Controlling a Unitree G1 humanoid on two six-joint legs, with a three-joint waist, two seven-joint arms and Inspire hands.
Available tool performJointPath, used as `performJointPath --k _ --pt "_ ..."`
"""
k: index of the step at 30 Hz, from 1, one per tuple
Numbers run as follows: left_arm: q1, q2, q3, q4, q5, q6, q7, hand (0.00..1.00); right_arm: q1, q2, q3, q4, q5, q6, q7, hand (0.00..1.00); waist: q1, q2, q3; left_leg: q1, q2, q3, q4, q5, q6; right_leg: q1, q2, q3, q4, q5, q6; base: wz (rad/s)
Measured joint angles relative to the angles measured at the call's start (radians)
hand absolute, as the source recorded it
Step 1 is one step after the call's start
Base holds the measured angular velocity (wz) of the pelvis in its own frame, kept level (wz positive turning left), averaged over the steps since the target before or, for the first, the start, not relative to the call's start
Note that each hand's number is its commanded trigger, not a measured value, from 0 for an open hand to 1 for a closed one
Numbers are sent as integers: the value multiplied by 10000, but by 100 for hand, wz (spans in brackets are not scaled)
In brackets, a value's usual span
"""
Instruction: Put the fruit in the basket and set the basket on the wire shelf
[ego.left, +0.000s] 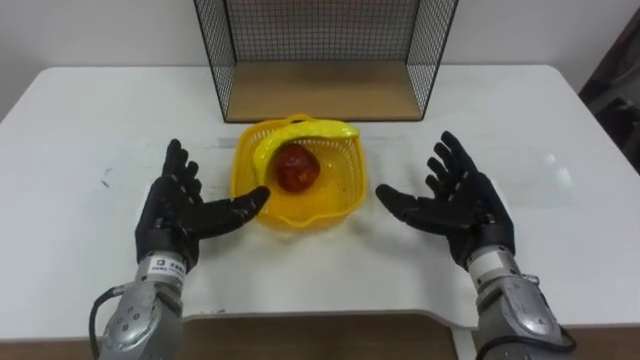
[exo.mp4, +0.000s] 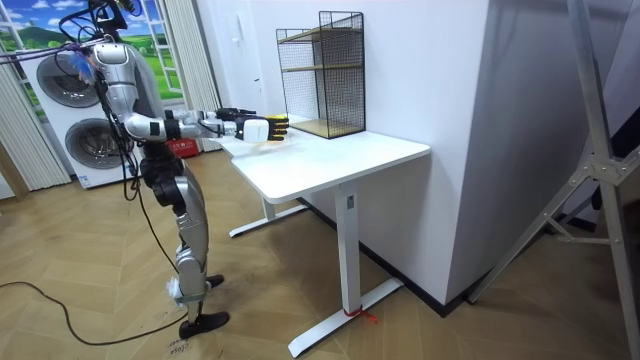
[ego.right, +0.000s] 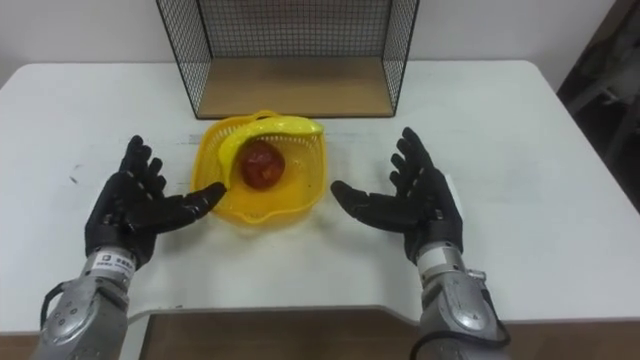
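The fruit step looks done: a red apple (ego.left: 297, 168) lies in the yellow basket (ego.left: 345, 192) and a banana (ego.left: 305, 130) rests across its far rim, with no other fruit lying on the table (ego.left: 80, 130). What is left is the lift. The basket stands on the table just in front of the wire shelf (ego.left: 320, 92), whose wooden bottom level is bare. Both hands sit low at either side of the basket, palms turned inward. The left hand (ego.left: 180, 215) has straight, spread fingers and its thumb reaches to the basket's near wall, touching it or nearly so. The right hand (ego.left: 465, 205) is spread the same way and is a little apart from the basket. Neither hand grips anything, so I judge the next move to be closing in on the basket from both sides. The eye views show the fruit, the fingers and the gap to the basket, but cut the shelf off above its lowest level. The room view shows the shelf whole, with higher tiers, and the robot standing upright at the table's end, arms held out, with washing machines (exo.mp4: 70, 120) behind it. There the basket is mostly hidden behind the hands.
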Motion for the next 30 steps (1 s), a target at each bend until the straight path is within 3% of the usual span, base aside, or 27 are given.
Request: performJointPath --k 10,30 --pt "0 -8 -208 374 -19 187 -350 0 -545 3 370 428 37 0 174 0 -12 38 -3 20 19 2 25 1 -2 21 26 14 10 13 -21 0" --pt "-5 -183 -187 460 -39 309 -586 0 -569 204 268 439 320 0 177 0 -40 105 -49 30 20 11 22 2 -2 8 25 15 2 13 -22 0"
